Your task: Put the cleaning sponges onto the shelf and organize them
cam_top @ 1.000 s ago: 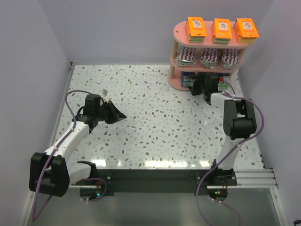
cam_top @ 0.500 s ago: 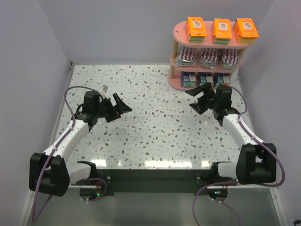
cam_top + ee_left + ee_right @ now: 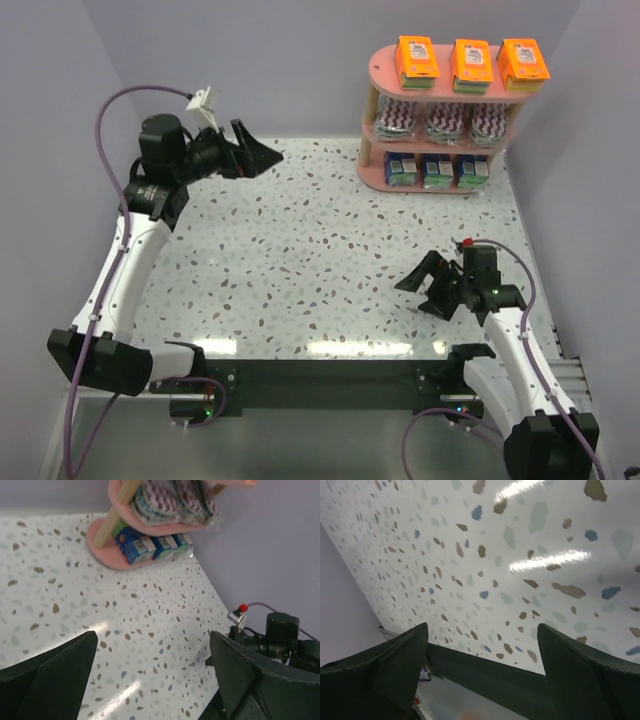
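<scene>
Lavender walls close in a white speckled table (image 3: 300, 230), and the pink three-tier shelf (image 3: 378, 62) stands at 1 o'clock in the overhead view, near the back wall. All nine packs sit on it. Three orange packs (image 3: 472, 62) lie side by side on the top board, and three purple-white zigzag packs (image 3: 444, 120) in clear wrap fill the middle board. Three blue-green boxes (image 3: 437, 170) stand in a row on the bottom board.

At 10 o'clock the left arm (image 3: 130, 260) rises high over the table. The left jaws are spread wide with nothing between them, pointing toward 3 o'clock, well apart from the shelf. A purple cable (image 3: 120, 100) loops above that arm.

In the left wrist view both dark fingers (image 3: 55, 675) frame bare table (image 3: 150, 610). The shelf's lower board (image 3: 107, 555) is at 12 o'clock there, carrying the boxes (image 3: 150, 545), with the zigzag packs (image 3: 175, 500) above them. The right arm (image 3: 280, 635) shows at 4 o'clock in that view.

Overhead, the right arm (image 3: 510, 330) sits at 5 o'clock, close to the near edge. The right jaws gape wide and empty, low over the table and pointing toward 9 o'clock. The right wrist view shows only its two fingers (image 3: 385, 670), speckled table (image 3: 495, 555) and a dark rail (image 3: 485, 670) along the table's edge.
</scene>
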You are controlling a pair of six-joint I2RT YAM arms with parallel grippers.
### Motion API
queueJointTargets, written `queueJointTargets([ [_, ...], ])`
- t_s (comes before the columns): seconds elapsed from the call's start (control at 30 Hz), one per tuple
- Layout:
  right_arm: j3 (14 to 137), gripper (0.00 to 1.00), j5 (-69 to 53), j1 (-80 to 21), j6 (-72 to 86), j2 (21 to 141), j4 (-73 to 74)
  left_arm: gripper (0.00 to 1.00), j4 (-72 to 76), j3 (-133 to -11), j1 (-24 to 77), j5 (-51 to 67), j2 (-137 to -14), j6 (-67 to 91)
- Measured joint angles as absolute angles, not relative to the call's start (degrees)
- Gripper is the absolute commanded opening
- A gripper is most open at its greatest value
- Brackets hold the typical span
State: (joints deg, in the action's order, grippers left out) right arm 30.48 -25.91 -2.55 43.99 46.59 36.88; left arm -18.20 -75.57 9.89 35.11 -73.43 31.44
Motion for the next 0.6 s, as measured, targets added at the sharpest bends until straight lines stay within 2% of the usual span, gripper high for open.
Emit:
queueJointTargets([
  [0.17, 26.1, 0.93, -24.1, -2.5, 40.7, 40.6, 44.9, 1.0, -17.6, -86.1, 9.9, 35.9, -73.0, 30.4],
  [0.33, 22.5, 0.93, -23.3, -2.5, 40.3, 36.2, 48.2, 1.0, -14.0, -87.0, 9.9, 38.6, -71.1, 32.0],
  [0.6, 21.8, 0.93, -23.0, -2.5, 39.8, 35.5, 50.3, 1.0, -10.1, -87.0, 9.9, 41.8, -70.5, 34.0],
])
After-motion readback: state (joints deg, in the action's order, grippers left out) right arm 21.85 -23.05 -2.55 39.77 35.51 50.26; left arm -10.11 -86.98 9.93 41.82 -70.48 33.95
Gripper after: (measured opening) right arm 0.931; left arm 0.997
